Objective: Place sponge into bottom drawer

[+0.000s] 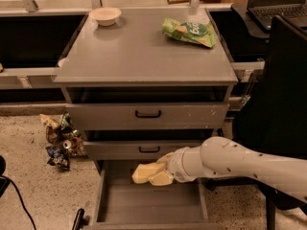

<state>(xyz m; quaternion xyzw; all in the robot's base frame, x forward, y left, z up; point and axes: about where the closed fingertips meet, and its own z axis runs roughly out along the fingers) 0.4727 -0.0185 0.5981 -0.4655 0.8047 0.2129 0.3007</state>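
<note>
The pale-yellow sponge (144, 172) is held in my gripper (157, 173), which is shut on it, over the open bottom drawer (148, 202). The gripper's pale fingers (163, 178) wrap the sponge's right end. My white arm (240, 164) reaches in from the right, just below the middle drawer's front. The sponge hangs over the back part of the drawer's flat grey floor, above it and not resting on it.
The grey cabinet top (144, 51) carries a white bowl (105, 16) at back left and a green snack bag (189, 31) at back right. Crumpled wrappers (60, 140) lie on the floor to the left. A black chair (283, 104) stands at right.
</note>
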